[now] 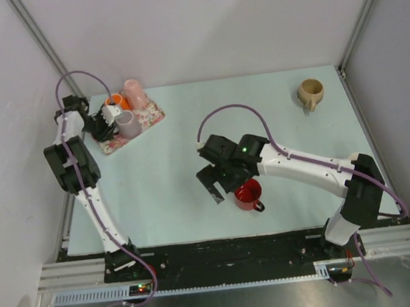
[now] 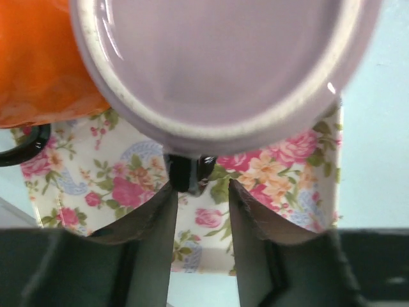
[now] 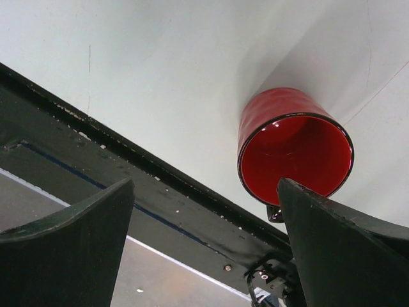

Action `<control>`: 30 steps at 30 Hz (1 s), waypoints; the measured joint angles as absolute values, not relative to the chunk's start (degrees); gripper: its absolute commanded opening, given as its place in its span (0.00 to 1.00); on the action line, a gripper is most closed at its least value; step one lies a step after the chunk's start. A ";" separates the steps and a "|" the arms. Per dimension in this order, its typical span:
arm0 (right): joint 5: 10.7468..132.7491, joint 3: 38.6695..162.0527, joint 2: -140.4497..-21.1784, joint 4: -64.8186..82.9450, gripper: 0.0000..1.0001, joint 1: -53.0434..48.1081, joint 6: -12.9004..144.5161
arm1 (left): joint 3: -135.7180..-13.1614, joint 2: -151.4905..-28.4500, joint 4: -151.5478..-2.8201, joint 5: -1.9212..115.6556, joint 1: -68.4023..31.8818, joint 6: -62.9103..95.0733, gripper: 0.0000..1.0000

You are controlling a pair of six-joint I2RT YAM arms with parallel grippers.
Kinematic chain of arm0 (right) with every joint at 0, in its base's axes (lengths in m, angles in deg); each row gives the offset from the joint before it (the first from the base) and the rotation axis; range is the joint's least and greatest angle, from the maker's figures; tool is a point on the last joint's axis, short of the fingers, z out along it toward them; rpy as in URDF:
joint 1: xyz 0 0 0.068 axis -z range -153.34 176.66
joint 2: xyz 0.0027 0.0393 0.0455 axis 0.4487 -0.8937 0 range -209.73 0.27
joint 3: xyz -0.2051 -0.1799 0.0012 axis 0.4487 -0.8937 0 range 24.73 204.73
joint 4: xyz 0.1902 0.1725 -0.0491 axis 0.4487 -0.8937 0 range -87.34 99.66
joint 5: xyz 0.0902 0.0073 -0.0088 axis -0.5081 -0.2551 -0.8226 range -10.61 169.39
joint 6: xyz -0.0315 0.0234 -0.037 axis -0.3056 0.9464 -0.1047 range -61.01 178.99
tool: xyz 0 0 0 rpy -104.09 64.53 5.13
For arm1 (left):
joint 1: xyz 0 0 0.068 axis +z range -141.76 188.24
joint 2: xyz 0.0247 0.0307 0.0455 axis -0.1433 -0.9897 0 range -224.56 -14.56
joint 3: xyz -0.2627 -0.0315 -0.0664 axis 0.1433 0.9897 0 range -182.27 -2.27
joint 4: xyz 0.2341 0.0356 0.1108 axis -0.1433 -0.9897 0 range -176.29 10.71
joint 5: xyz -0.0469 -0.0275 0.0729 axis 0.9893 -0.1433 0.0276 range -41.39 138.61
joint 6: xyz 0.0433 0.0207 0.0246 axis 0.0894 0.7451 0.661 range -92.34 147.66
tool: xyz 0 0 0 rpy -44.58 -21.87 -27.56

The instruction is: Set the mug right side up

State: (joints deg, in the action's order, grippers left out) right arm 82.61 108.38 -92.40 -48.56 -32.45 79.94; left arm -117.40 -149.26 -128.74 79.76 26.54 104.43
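Right gripper (image 3: 204, 188) gaping wide over upright red mug (image 3: 294, 144), left gripper (image 2: 201, 187) half-narrowed at lilac mug (image 2: 223, 64) on floral tray (image 2: 281, 163), grip impossible to tell.

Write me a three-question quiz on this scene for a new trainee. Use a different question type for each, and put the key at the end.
1. Multiple choice: which mug sits closest to the right end effector?
A. the tan one
B. the red mug
C. the orange one

2. True or false: the right end effector is clamped shut on the red mug.

3. Fill in the blank: the tan mug sits near the far ___ corner of the table.

Key
1. B
2. False. Its fingers stand wide apart and do not grip the mug.
3. right
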 measured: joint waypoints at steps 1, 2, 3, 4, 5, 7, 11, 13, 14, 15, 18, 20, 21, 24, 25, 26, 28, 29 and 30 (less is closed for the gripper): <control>82.61 108.38 -92.37 -48.58 0.99 -32.39 79.94 | -116.92 -149.02 -128.98 80.00 26.41 104.67 0.21; 82.61 108.38 -92.37 -48.58 0.99 -32.39 79.94 | -116.55 -148.80 -129.15 80.20 26.28 104.56 0.20; 82.61 108.38 -92.37 -48.60 0.99 -32.34 79.94 | -116.20 -148.58 -129.61 80.59 26.11 104.59 0.20; 82.63 108.38 -92.35 -48.62 0.99 -32.34 79.94 | -116.00 -148.36 -129.74 80.92 25.95 104.28 0.22; 82.63 108.38 -92.33 -48.64 0.99 -32.34 79.94 | -115.81 -148.12 -129.83 81.31 25.74 104.11 0.23; 82.61 108.36 -92.22 -48.73 1.00 -32.34 79.94 | -115.57 -147.68 -129.92 82.04 25.45 103.69 0.25; 82.61 108.36 -92.16 -48.75 0.99 -32.34 79.94 | -115.52 -147.09 -130.09 82.84 25.12 101.94 0.49; 82.63 108.36 -92.13 -48.75 0.99 -32.34 79.94 | -115.52 -146.77 -130.20 82.89 24.99 100.76 0.54; 82.63 108.36 -92.13 -48.78 0.99 -32.32 79.94 | -115.52 -146.57 -130.25 82.84 24.93 100.04 0.55; 82.63 108.36 -92.13 -48.75 0.99 -32.30 79.94 | -115.52 -146.50 -130.25 82.80 24.86 99.65 0.55; 82.61 108.36 -92.13 -48.78 0.99 -32.21 79.92 | -116.35 -146.61 -130.57 81.45 24.40 97.70 0.55; 82.61 108.36 -92.13 -48.78 0.99 -32.17 79.90 | -118.49 -147.27 -131.08 80.03 23.86 96.28 0.54; 82.61 108.36 -92.13 -48.78 0.99 -32.08 79.88 | -120.13 -147.79 -131.03 79.63 23.53 95.52 0.54; 82.61 108.38 -92.13 -48.91 0.99 -31.99 79.81 | -123.89 -148.93 -130.68 78.76 22.54 94.03 0.53; 82.61 108.38 -92.13 -49.08 0.99 -31.97 79.79 | -124.55 -149.10 -130.60 78.71 22.24 93.68 0.53; 82.63 108.38 -92.13 -49.26 0.99 -31.97 79.79 | -124.77 -149.15 -130.42 78.71 22.02 93.55 0.53; 82.66 108.38 -92.13 -49.61 0.99 -31.97 79.77 | -124.70 -149.15 -130.42 78.69 21.67 93.57 0.52; 82.66 108.38 -92.13 -49.72 0.99 -31.97 79.77 | -124.53 -149.17 -130.42 78.58 21.54 93.61 0.51; 82.68 108.38 -92.13 -49.83 1.00 -31.97 79.77 | -124.35 -149.17 -130.47 78.52 21.45 93.66 0.49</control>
